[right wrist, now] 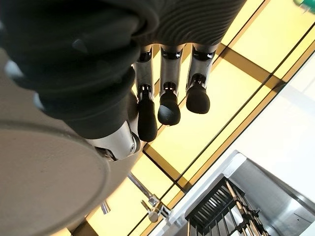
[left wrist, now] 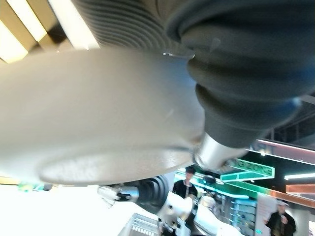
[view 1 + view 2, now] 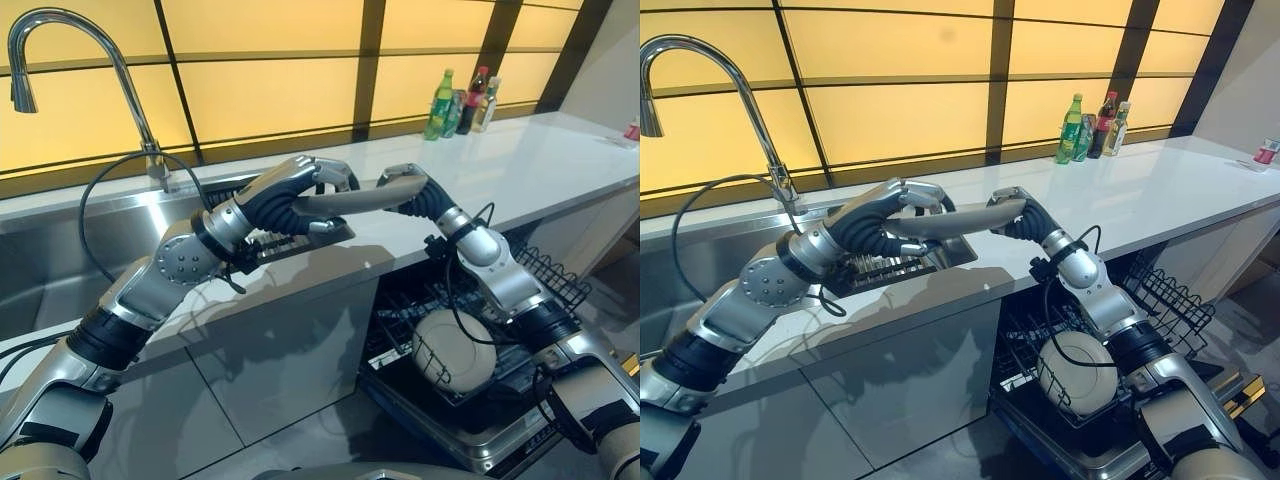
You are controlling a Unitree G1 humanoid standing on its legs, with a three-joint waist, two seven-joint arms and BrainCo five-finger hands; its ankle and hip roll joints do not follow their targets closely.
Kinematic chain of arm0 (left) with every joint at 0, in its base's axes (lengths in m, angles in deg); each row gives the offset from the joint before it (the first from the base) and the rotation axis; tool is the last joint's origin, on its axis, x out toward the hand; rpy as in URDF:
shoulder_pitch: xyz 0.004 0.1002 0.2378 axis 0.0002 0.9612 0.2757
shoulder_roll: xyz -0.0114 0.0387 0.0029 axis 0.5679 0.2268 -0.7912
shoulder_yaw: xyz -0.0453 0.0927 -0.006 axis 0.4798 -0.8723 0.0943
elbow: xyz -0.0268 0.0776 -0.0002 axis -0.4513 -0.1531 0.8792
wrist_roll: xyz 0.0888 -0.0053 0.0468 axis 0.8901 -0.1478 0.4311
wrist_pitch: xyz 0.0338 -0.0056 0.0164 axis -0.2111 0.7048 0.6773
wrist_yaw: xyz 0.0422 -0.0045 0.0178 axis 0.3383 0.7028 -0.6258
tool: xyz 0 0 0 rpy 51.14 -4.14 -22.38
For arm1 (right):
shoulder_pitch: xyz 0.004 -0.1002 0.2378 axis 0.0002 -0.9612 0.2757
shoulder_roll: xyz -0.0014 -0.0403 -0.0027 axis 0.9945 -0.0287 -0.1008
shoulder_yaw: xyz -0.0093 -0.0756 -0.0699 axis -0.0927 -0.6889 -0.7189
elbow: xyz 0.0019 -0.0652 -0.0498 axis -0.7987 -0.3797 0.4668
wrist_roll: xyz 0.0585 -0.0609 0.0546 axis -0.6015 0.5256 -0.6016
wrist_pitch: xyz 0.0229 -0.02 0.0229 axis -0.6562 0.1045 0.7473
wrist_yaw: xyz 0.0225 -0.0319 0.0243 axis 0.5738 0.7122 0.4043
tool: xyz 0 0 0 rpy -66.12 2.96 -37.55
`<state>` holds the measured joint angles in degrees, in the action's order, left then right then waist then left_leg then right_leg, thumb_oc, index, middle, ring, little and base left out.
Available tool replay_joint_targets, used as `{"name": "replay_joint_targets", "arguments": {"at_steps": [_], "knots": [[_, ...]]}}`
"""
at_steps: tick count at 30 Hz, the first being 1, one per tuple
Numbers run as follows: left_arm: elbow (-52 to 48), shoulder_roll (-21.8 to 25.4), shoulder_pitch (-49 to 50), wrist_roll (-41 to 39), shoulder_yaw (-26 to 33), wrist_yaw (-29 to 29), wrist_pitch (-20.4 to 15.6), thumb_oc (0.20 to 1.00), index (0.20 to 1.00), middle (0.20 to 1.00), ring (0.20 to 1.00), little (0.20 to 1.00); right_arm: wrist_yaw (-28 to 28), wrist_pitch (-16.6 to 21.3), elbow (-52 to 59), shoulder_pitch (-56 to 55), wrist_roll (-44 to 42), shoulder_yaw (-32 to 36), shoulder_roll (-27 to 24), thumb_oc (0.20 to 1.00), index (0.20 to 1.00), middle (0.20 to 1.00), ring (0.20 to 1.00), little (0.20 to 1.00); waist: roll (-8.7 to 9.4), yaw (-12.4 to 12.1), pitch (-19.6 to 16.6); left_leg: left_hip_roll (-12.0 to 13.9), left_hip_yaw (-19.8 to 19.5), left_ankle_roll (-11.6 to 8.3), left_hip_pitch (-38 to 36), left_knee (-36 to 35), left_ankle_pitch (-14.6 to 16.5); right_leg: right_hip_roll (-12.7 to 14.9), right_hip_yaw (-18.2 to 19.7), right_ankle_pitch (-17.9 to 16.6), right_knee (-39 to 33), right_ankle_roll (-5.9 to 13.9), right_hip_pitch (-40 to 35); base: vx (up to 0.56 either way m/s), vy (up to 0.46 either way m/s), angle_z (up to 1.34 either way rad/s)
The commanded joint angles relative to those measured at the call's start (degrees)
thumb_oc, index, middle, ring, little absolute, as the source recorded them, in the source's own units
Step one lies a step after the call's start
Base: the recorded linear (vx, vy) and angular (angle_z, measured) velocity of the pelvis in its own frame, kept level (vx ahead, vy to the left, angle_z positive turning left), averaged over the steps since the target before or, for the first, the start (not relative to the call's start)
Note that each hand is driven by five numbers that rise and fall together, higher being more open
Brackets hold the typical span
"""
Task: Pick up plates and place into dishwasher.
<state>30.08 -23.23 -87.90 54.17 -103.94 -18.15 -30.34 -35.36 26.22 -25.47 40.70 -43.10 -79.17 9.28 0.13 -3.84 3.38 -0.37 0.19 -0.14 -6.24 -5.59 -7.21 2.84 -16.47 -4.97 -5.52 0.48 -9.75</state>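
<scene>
The plate (image 3: 950, 222) hangs tilted above the counter's front edge, edge-on between both hands: left robot hand (image 3: 915, 195) pinches one rim, right robot hand (image 3: 1008, 205) clamps the other. The dishwasher rack (image 3: 1160, 295) lies below right, nearer the right arm.

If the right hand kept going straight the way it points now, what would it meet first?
Probably the left hand: the right hand points along the plate held between them, above the counter's front edge. Depth is hard to judge.
</scene>
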Motion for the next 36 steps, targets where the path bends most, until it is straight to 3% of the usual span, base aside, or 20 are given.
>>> {"name": "replay_joint_targets", "arguments": {"at_steps": [1,8,18,20,23,26,27,30,34,36], "knots": [[2.2,1.4,-0.6,3.7,5.2,-5.8,0.1,1.0,1.0,1.0,1.0,1.0,-2.3,3.7,2.5,2.1,1.7,4.9,-5.3,0.2,0.2,0.2,0.2,0.2,-0.59,-1.1,1.8,-2.3,1.0,0.18,-2.6,0.6,11.1,1.0,0.7,7.5,2.0,4.46,-0.6,0.0,0.0,0.0],[4.7,8.3,3.3,14.9,9.0,-15.8,1.6,1.0,1.0,1.0,1.0,1.0,-2.1,3.6,1.1,-3.0,4.5,9.5,-12.9,0.2,0.2,0.2,0.2,0.2,-0.25,0.0,2.2,-2.0,2.1,0.12,-2.7,0.6,11.2,0.6,1.6,7.3,1.7,4.56,-0.5,0.0,0.0,0.0],[8.1,10.8,8.7,13.8,13.9,-19.4,3.8,1.0,1.0,1.0,1.0,1.0,-2.4,2.9,-1.9,-8.7,7.2,15.6,-19.2,0.2,0.2,0.2,0.2,0.2,0.2,1.4,2.6,-1.7,3.6,0.0,-2.9,0.6,11.5,0.0,2.7,7.1,1.4,4.67,-0.3,-0.01,-0.008,-0.06],[8.6,10.6,9.9,9.8,14.9,-17.8,3.1,1.0,1.0,1.0,1.0,1.0,-3.0,0.3,-3.1,-10.1,9.6,17.3,-20.7,0.2,0.2,0.2,0.2,0.2,0.32,1.7,2.7,-1.6,3.9,-0.02,-3.0,0.6,11.6,-0.2,3.0,7.1,1.4,4.67,-0.2,0.0,-0.018,-0.08],[7.4,9.2,13.3,3.6,17.5,-14.1,2.1,1.0,1.0,1.0,1.0,1.0,0.0,-6.5,-5.1,-13.8,11.4,20.1,-22.3,0.2,0.2,0.2,0.2,0.2,0.53,2.2,3.0,-1.3,4.5,-0.14,-3.0,0.6,11.6,-0.3,3.4,7.0,1.5,4.85,0.0,0.0,-0.018,-0.09],[4.5,8.6,16.8,0.2,19.7,-12.0,1.0,1.0,1.0,1.0,1.0,1.0,4.4,-13.0,-5.1,-17.5,9.3,23.0,-23.2,0.2,0.2,0.2,0.2,0.2,0.87,2.4,3.6,-1.1,4.8,-0.15,-2.9,0.6,11.6,-0.4,3.7,6.9,1.6,4.84,0.3,-0.01,-0.033,-0.08],[3.5,7.9,18.0,-1.5,20.2,-11.1,0.8,1.0,1.0,1.0,1.0,1.0,6.9,-17.5,-6.0,-18.4,7.0,24.1,-23.6,0.2,0.2,0.2,0.2,0.2,1.14,2.5,4.1,-1.0,4.9,-0.19,-2.8,0.6,11.5,-0.5,3.9,6.9,1.7,4.8,0.4,-0.01,-0.045,-0.05],[2.5,6.3,18.5,-6.1,20.1,-9.0,0.0,1.0,1.0,1.0,1.0,1.0,11.4,-24.4,-11.0,-18.3,3.2,25.0,-23.4,0.2,0.2,0.2,0.2,0.2,1.64,2.3,4.7,-1.0,5.0,-0.3,-2.7,0.6,11.6,-0.5,3.9,6.7,1.6,4.8,0.5,0.0,-0.055,0.0],[0.3,3.9,19.9,-9.7,18.7,-6.6,-0.2,1.0,1.0,1.0,1.0,1.0,14.0,-30.7,-17.9,-17.7,0.9,24.5,-22.7,0.2,0.2,0.2,0.2,0.2,2.25,1.3,5.7,-0.8,4.8,-0.45,-2.4,0.6,11.6,-0.5,3.5,6.4,1.4,4.83,0.7,0.0,-0.073,-0.01],[-0.4,2.9,20.1,-10.1,17.8,-6.1,0.2,1.0,1.0,1.0,1.0,1.0,15.2,-31.9,-20.8,-16.7,0.6,24.0,-22.4,0.2,0.2,0.2,0.2,0.2,2.45,0.8,6.2,-0.8,4.6,-0.43,-2.2,0.6,11.5,-0.5,3.3,6.2,1.3,4.86,0.8,-0.01,-0.085,-0.03]]}}
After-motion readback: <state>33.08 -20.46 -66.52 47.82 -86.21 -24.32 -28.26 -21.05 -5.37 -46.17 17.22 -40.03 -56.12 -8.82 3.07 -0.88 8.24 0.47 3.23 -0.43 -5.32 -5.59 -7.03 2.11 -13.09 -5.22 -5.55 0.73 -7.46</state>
